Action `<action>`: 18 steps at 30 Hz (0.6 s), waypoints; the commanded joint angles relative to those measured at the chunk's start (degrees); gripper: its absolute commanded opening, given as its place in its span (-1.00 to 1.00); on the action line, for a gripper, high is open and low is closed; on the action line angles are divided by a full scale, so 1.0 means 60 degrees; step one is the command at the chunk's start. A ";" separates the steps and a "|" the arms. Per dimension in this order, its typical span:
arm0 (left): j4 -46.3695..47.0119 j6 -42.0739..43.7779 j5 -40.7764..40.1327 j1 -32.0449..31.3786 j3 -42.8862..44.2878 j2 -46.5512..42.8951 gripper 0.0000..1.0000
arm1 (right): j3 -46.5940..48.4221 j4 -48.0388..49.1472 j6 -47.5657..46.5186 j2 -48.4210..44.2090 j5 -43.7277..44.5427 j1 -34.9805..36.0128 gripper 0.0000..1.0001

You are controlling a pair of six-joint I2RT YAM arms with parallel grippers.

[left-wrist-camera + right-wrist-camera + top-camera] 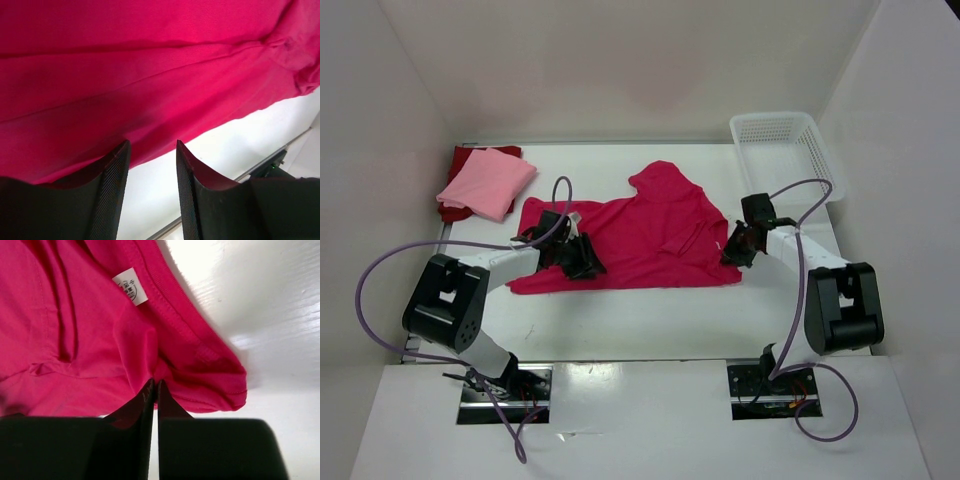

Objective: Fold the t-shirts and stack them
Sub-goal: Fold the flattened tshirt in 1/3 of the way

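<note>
Your crimson-magenta t-shirt (640,240) lay spread, partly rumpled, at the middle of the table (650,320), with one sleeve flopped across its body. Your left arm bent its elbow out toward 9 o'clock and ran its forearm low toward 3 o'clock. That put the left tool (582,256) at the shirt's 8 o'clock edge. In the left wrist view the left tool (152,150) stood released, fingers apart over the hem and bare table, holding nothing. Your right arm kept its elbow out at 3 o'clock, with the forearm aimed toward 10 o'clock. The right tool (732,250) sat at the shirt's 3 o'clock edge. Seen close, the right tool (155,387) was clenched on a fold of that shirt, near the label (131,286). The light pink t-shirt (488,182) lay folded on the dark red t-shirt (470,155) at the table's 10 o'clock corner. A white basket (785,150) stood at 2 o'clock
</note>
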 commanded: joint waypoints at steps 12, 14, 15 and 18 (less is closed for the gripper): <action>-0.0318 -0.0019 -0.0612 0.1359 -0.0930 -0.0310 0.01 | 0.0159 0.0587 0.0131 0.1205 0.1381 -0.0984 -0.47; -0.0318 -0.0019 -0.0510 0.1359 -0.0930 -0.0470 0.05 | 0.0159 0.0588 0.0131 0.0738 0.1381 -0.0984 -0.22; -0.0318 -0.0019 -0.0509 0.1359 -0.0930 -0.0559 0.05 | 0.0290 0.0588 0.0131 0.0533 0.1279 -0.0984 -0.03; -0.0436 -0.0019 -0.0247 0.1359 -0.0813 -0.1128 0.11 | 0.0642 0.0076 0.0029 -0.0316 0.0914 -0.0984 0.17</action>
